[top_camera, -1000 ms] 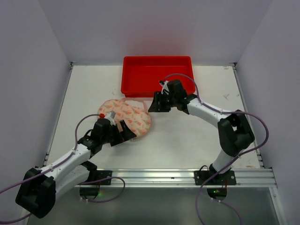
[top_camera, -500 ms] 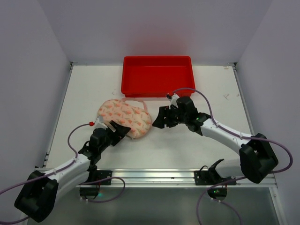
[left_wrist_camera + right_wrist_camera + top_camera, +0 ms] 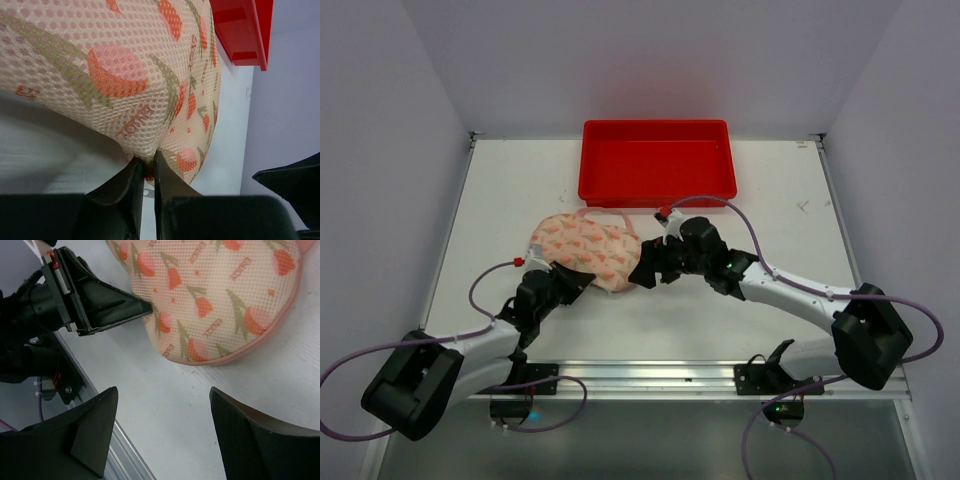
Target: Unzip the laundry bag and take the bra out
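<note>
The laundry bag (image 3: 588,248) lies zipped shut on the white table, cream mesh with salmon tulip print and a pink rim (image 3: 260,347). My left gripper (image 3: 149,160) is shut on the bag's near edge, pinching a fold of mesh (image 3: 125,75). From above, that gripper (image 3: 582,281) sits at the bag's near-left side. My right gripper (image 3: 164,395) hangs open well above the table, a little short of the bag's right end (image 3: 215,300), touching nothing. In the top view the right gripper (image 3: 648,270) is beside the bag. The bra is hidden.
A red plastic tray (image 3: 658,190) stands at the back of the table, just beyond the bag. The aluminium rail (image 3: 650,375) runs along the near edge. White walls close in the left, right and back sides.
My left gripper drew back to the bag's near edge and closed on it. My right arm swung from the tray toward the bag's right end, and its jaws opened wider.
</note>
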Action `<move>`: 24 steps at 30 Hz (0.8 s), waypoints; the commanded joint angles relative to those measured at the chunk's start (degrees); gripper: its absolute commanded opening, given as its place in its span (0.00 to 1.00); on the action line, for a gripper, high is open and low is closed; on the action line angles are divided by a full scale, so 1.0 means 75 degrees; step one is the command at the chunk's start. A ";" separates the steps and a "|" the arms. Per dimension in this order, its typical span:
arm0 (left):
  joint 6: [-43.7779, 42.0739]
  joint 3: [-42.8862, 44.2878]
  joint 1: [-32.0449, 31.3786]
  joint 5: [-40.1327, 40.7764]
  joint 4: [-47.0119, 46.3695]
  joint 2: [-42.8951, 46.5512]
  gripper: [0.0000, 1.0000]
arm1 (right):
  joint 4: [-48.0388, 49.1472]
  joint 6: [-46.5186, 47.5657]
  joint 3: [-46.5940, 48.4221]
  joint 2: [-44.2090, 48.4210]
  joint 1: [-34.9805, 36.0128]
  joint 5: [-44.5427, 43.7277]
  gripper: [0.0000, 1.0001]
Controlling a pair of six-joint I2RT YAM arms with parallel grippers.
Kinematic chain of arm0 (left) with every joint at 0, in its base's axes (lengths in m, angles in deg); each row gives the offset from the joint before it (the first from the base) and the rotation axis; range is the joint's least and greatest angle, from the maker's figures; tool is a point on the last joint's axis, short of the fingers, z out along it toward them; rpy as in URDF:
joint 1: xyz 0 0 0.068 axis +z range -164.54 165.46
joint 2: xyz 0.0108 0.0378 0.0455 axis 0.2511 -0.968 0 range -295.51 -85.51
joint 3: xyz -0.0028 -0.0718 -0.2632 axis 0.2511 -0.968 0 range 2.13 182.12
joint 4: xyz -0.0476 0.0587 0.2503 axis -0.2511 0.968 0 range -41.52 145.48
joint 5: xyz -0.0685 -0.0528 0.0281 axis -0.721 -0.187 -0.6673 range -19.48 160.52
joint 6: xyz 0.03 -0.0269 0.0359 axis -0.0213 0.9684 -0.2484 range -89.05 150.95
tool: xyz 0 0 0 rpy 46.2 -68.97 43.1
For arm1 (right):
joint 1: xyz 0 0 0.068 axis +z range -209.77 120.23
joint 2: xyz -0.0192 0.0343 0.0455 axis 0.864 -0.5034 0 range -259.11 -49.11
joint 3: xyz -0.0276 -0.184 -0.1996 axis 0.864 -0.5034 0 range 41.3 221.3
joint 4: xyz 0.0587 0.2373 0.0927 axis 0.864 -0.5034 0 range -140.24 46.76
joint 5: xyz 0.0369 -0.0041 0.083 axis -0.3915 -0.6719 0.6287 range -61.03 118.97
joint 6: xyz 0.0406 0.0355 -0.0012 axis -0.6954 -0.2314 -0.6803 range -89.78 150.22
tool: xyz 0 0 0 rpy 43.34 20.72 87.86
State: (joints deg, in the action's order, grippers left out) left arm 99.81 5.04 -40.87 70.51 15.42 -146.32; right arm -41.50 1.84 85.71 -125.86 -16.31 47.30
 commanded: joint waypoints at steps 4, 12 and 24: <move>0.0637 0.0231 -0.0052 -0.0093 0.0162 0.0514 0.05 | 0.0027 0.0070 0.0185 -0.0102 0.1059 -0.1703 0.72; 0.1505 0.1204 -0.0169 0.0423 0.1956 0.1335 0.00 | -0.0185 -0.0680 0.0419 -0.0605 0.1974 -0.3356 0.54; 0.2080 0.1837 -0.0298 0.0553 0.2721 0.1230 0.00 | -0.0208 -0.1313 0.1134 -0.1286 0.2713 -0.5209 0.52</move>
State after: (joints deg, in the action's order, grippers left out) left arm 113.52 16.15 -42.62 73.35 35.50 -136.75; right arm -43.84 -5.70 91.28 -134.43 3.45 14.60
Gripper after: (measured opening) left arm 0.019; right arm 0.514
